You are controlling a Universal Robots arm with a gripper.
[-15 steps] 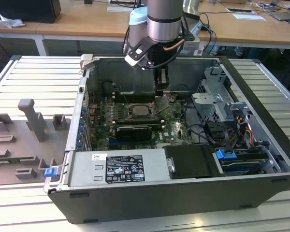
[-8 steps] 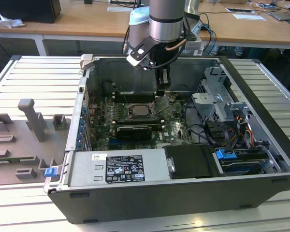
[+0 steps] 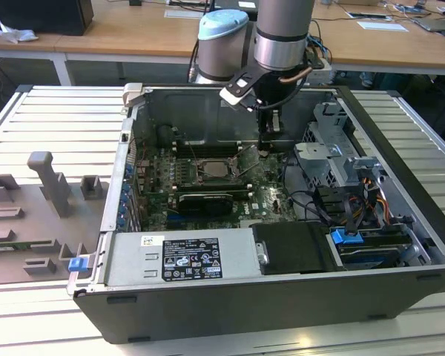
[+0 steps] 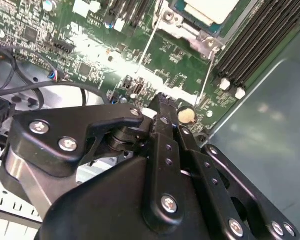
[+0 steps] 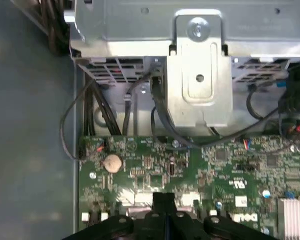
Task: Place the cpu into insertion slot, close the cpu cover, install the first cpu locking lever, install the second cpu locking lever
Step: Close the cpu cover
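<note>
One gripper, pressed together and empty, is held low over the green board; the cpu is seen seated flat just beyond its tip, with a wire lever alongside.

We count one open computer case holding one motherboard, one cpu, one graphics card and one power supply. We also count two thin cpu locking levers, one coin cell battery, and one robot arm with one gripper.
</note>
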